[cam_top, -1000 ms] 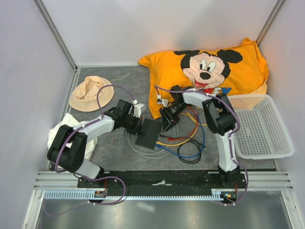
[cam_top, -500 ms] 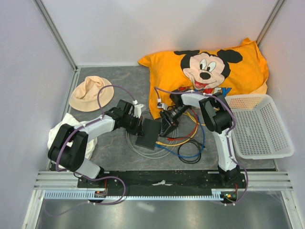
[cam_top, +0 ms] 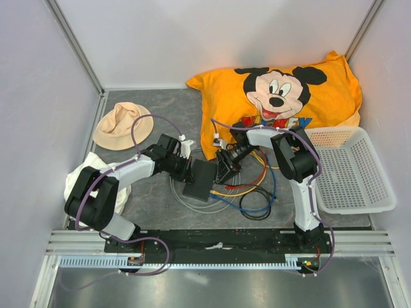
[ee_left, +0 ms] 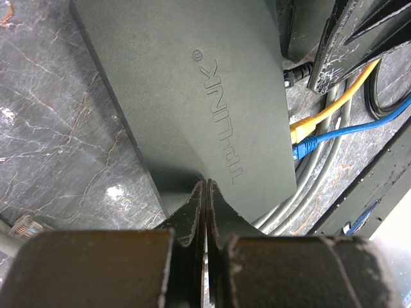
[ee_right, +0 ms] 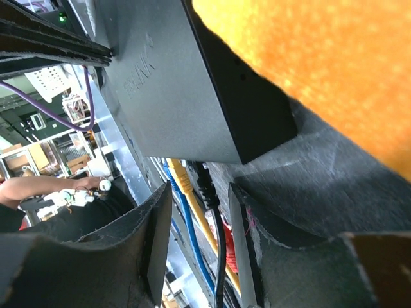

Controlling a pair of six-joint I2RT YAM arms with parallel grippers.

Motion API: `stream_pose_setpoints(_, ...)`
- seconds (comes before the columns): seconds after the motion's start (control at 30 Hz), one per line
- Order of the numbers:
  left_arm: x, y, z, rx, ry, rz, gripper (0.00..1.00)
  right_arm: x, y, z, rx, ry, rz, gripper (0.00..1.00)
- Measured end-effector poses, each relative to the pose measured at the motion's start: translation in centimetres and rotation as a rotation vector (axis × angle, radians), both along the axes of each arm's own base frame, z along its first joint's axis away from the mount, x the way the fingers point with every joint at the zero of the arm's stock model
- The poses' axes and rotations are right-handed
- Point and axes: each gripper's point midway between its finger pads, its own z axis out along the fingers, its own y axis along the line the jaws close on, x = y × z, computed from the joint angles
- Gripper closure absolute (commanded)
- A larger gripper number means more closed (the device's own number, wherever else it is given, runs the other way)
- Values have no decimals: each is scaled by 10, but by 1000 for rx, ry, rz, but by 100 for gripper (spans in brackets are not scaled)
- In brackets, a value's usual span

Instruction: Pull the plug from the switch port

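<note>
**Right arm squared up to the port side**

The switch (cam_top: 200,180) lies mid-table, long axis 1 to 7 o'clock, ports facing 4 o'clock. On its 10 o'clock edge the left gripper (cam_top: 187,168) bears down, fingers pressed together. Nearer the ports, the right gripper (cam_top: 224,168) is spread astride the cable (ee_right: 217,250) of the black plug (ee_right: 203,183). The white basket (cam_top: 383,204) sits well apart at 3 o'clock.

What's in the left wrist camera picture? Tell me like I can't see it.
A flat dark grey TP-LINK switch box lies on a marbled grey table, with the left tool shut and its tips touching the box's near edge. A yellow plug and a blue plug sit in the box's right side.
</note>
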Motion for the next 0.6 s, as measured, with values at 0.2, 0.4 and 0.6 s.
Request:
stream_pose_setpoints(0.2,-1,-1,0,-3,4,-2,99,-3,9,0,10,-11,14,52)
stream_pose_setpoints(0.4,-1,-1,0,-8,8,-6,98,-6,16,0,9,-26,33,54)
stream_pose_setpoints(0.6,-2,-2,-1,-14,16,-9,99,-5,15,-1,1,-30,32,58)
